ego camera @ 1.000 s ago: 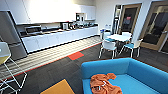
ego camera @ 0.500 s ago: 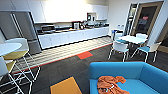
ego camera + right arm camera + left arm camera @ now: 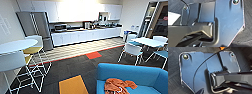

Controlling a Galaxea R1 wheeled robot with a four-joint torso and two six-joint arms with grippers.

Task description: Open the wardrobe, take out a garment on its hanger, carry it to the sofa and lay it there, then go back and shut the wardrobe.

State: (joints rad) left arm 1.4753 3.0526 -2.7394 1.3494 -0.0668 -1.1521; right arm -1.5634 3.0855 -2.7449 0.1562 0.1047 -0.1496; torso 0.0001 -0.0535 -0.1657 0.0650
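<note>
Blue sofa (image 3: 140, 75) under crumpled garment (image 3: 117, 85)

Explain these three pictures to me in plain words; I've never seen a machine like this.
They come from a wheeled robot with two arms, moving through a break room. The wide picture is from a camera high on its head, looking forward and down. It shows a blue sofa with an orange garment lying crumpled on the seat, a kitchen counter along the far wall, a grey fridge, and white tables and chairs on dark carpet. The other two pictures come from cameras on the arms' wrists. The dark plate with round corner fittings and the jointed bar are parts of the robot itself, seen above the carpet. Nothing can be seen held.
</note>
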